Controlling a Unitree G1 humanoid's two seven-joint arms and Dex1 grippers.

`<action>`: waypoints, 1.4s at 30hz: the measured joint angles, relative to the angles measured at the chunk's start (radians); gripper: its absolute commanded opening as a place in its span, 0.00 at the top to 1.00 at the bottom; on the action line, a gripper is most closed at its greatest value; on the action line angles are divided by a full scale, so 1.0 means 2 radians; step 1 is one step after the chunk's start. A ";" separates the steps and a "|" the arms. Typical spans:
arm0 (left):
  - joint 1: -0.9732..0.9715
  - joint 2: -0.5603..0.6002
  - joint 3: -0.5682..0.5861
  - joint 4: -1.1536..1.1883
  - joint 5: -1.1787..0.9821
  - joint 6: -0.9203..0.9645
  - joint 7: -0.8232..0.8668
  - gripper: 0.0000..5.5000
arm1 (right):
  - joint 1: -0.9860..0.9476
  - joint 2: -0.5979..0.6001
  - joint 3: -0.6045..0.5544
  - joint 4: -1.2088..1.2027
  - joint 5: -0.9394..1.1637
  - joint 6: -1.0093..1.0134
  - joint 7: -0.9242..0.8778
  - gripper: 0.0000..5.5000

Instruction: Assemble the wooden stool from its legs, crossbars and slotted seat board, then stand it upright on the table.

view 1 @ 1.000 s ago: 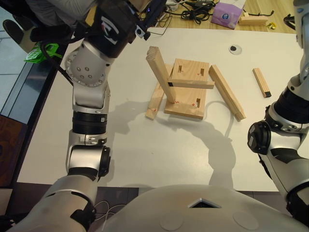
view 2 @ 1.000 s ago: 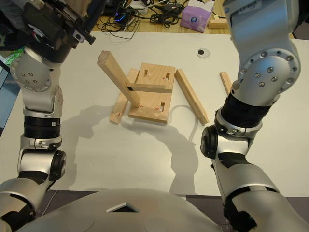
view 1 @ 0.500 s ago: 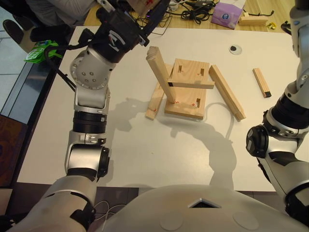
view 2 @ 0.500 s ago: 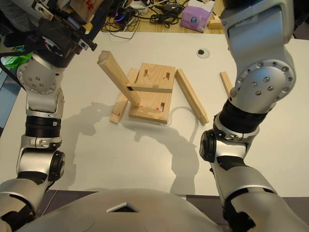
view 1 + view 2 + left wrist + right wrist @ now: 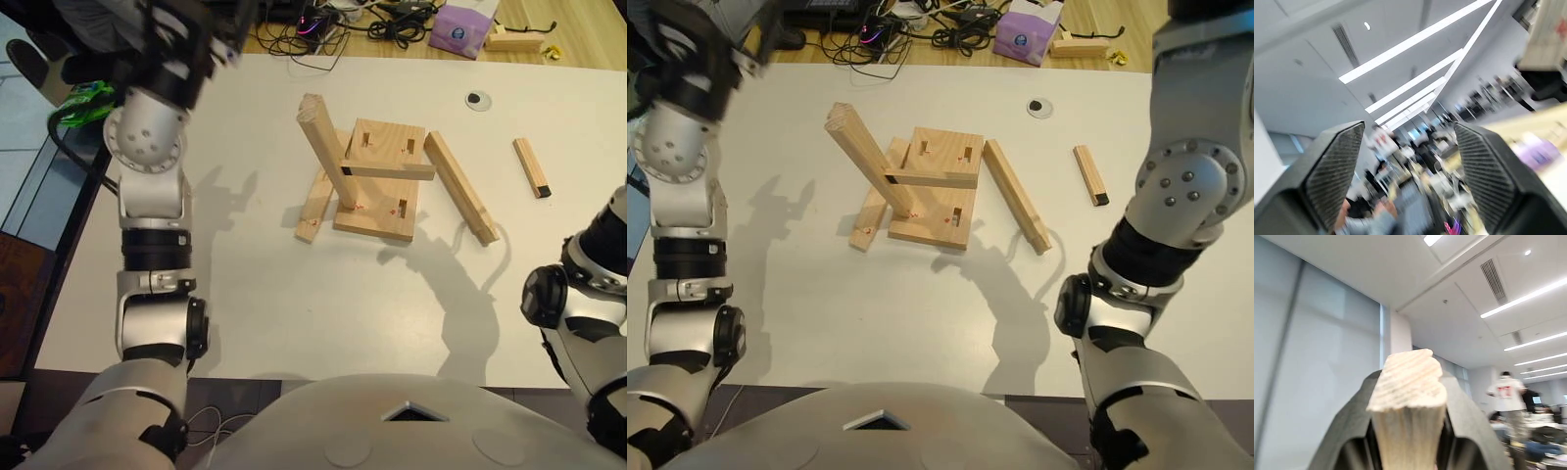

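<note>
Black ribbed pads of the left gripper [image 5: 1409, 171] stand wide apart with nothing between them, pointing at the ceiling. The left arm [image 5: 147, 157] is held high over the far left of the table [image 5: 255, 294], forearm upright, moving quickly. Mid-table the slotted seat board [image 5: 377, 201] lies flat, slots up to take legs. One leg [image 5: 326, 147] is planted at its near left and leans far-left; a crossbar [image 5: 390, 171] lies across the board and meets that leg. Another leg [image 5: 313, 208] lies along the board's left edge, under or beside it I cannot tell. A third leg [image 5: 460, 186] lies just beside the right edge, and a short crossbar [image 5: 530, 166] well apart to the right. Farthest right, the right arm [image 5: 1181, 166] is high too, its gripper [image 5: 1408, 450] clamped on a wooden piece [image 5: 1408, 387], end up, probably the next part to fit.
</note>
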 measured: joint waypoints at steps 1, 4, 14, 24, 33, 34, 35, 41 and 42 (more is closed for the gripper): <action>0.030 0.000 -0.019 0.000 0.008 0.015 -0.014 0.39 | 0.021 -0.014 -0.003 0.001 -0.016 0.001 0.005 0.82; 0.118 -0.015 -0.075 -0.034 0.015 0.059 -0.045 0.39 | 0.097 -0.042 -0.010 0.011 -0.052 0.004 0.023 0.82; 0.191 -0.067 -0.115 -0.194 -0.016 0.211 -0.045 0.39 | 0.211 -0.036 -0.084 0.078 0.013 0.056 0.051 0.82; 0.219 -0.105 -0.136 -0.257 -0.016 0.293 -0.010 0.39 | 0.239 -0.019 -0.146 0.059 0.182 0.140 -0.023 0.82; 0.231 -0.120 -0.146 -0.280 -0.016 0.327 0.011 0.39 | 0.301 -0.019 -0.127 0.070 0.149 0.133 -0.008 0.82; 0.231 -0.120 -0.145 -0.281 -0.016 0.329 0.012 0.39 | 0.304 -0.019 -0.126 0.074 0.143 0.128 0.002 0.82; 0.231 -0.120 -0.145 -0.282 -0.016 0.330 0.013 0.39 | 0.308 -0.020 -0.124 0.077 0.139 0.120 0.011 0.82; 0.230 -0.126 -0.144 -0.283 -0.018 0.331 0.019 0.39 | 0.312 -0.020 -0.093 0.082 0.100 0.079 0.044 0.82; 0.229 -0.128 -0.144 -0.283 -0.018 0.331 0.019 0.39 | 0.312 -0.020 -0.087 0.081 0.095 0.074 0.044 0.82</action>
